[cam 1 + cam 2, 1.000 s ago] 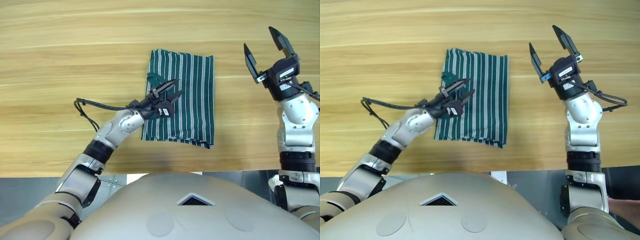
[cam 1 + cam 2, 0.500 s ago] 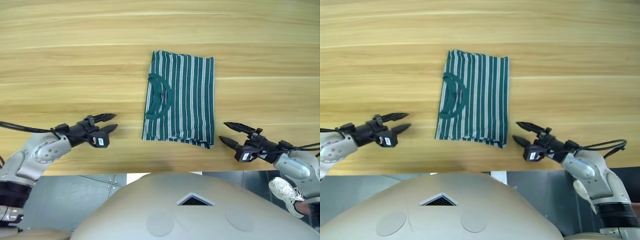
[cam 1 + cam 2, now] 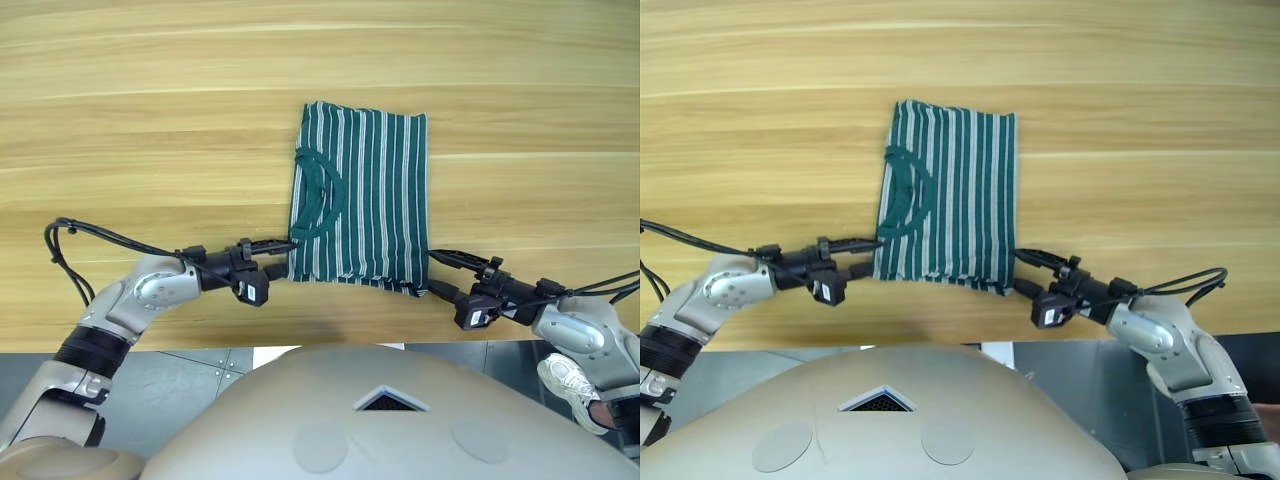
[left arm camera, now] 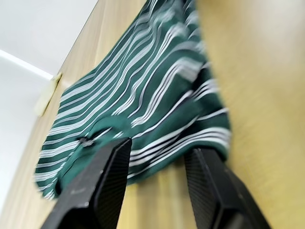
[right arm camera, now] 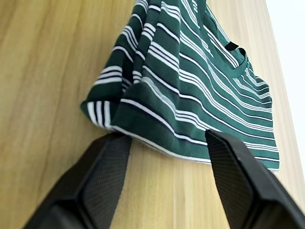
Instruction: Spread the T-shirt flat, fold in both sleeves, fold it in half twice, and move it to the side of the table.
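As laid on the counter, T-shirt (image 3: 365, 190): dark green with thin white stripes, folded to a narrow rectangle, long side running front to back, flat, about mid-width of the counter and close to its front edge; not at a side.
Collar (image 3: 322, 195): curved neckline facing up on the shirt's left half.
Counter (image 3: 150, 120): light wood planks.
Left end effector (image 3: 288, 254): low over the counter at the shirt's near-left corner, pointing at it; moderately parted, gripping nothing; tips right at the cloth edge, contact unclear.
Left wrist view: striped hem (image 4: 190, 138) lying just past the two black fingers (image 4: 102, 181), lined up with the gap.
Right end effector (image 3: 433, 268): low at the shirt's near-right corner, pointing at it from the right; about half open, holding nothing; tips just beside the cloth.
Right wrist view: near-right corner (image 5: 102, 117) framed between the two spread fingers (image 5: 238, 186), layers stepped and slightly lifted, rest flat on the wood.
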You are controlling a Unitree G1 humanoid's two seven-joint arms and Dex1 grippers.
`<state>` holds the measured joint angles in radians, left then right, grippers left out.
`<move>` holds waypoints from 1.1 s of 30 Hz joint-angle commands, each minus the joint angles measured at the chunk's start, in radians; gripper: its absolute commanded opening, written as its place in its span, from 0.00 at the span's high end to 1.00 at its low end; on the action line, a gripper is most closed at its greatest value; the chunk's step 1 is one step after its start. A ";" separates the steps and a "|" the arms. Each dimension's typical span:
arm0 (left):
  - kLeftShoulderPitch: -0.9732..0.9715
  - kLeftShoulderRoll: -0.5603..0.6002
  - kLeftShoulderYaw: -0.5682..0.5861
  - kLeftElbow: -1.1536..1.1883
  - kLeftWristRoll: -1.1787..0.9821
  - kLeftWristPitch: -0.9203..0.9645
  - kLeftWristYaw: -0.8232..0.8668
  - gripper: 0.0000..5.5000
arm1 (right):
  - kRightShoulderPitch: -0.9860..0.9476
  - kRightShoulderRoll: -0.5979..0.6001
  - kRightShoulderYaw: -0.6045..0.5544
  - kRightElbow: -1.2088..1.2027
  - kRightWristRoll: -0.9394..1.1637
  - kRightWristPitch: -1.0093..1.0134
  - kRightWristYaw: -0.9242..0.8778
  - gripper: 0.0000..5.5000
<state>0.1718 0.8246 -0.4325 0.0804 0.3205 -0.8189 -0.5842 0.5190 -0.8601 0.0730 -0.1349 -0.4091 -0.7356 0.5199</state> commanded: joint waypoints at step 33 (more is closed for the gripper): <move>0.021 0.018 -0.103 0.071 0.083 -0.005 -0.046 1.00 | -0.017 -0.033 0.062 -0.007 0.028 0.025 0.034 0.98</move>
<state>0.1397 0.8527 -0.4856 0.0675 0.3172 -0.8696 -0.6001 0.5126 -0.8901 0.1306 -0.1397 -0.3874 -0.7199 0.5455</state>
